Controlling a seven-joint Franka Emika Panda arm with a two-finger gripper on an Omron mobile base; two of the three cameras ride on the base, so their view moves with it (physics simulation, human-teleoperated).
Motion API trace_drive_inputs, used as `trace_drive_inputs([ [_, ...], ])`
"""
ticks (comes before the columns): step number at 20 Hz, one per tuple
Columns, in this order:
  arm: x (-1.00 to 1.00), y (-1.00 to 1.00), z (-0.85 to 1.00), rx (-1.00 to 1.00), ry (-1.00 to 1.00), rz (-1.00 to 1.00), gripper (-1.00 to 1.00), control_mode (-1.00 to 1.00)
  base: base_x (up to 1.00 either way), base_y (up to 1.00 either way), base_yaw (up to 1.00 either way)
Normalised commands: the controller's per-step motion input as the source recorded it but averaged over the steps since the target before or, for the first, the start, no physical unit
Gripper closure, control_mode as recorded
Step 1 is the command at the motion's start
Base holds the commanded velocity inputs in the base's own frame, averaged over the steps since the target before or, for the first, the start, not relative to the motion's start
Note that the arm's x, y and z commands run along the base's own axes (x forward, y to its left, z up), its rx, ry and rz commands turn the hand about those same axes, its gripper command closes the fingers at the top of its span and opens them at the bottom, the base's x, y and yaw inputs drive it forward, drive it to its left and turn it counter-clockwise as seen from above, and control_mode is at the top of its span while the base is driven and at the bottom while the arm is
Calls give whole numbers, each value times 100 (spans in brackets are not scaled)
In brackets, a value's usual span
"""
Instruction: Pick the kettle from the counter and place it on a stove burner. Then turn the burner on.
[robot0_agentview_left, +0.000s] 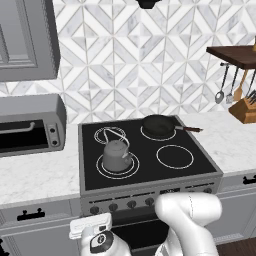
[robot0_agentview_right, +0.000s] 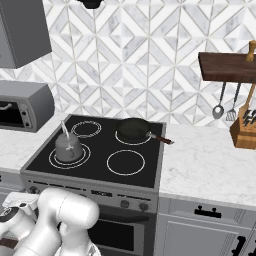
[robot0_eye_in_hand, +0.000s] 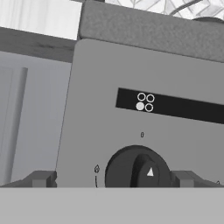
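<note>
Kettle (robot0_agentview_left: 116, 156) sits on stove burner (robot0_agentview_left: 101, 171), front-left rings, placement done. Gripper (robot0_eye_in_hand: 111, 179) low at stove front, fingers (robot0_eye_in_hand: 41, 179) spread either side of black knob (robot0_eye_in_hand: 137, 168), lined up to grasp and twist. Knob not yet pinched.

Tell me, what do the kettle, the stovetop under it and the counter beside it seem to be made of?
The kettle looks like dull grey metal, matte, with a thin wire handle. The cooktop looks like smooth black glass, since its burner rings are flat white lines drawn on it. The counter looks like white marble or an imitation, with faint grey veins; being rendered, it could be either.
</note>
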Motion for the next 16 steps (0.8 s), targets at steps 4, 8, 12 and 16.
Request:
trace_drive_inputs([
  [4,9,29,-7,0,0,0,-100,-100,0,0,0],
  [8,0,41,0,0,0,0,-100,-100,0,0,0],
  [12,0,47,4,0,0,0,-100,-100,0,0,0],
  [16,0,52,8,-2,0,0,-100,-100,0,0,0],
])
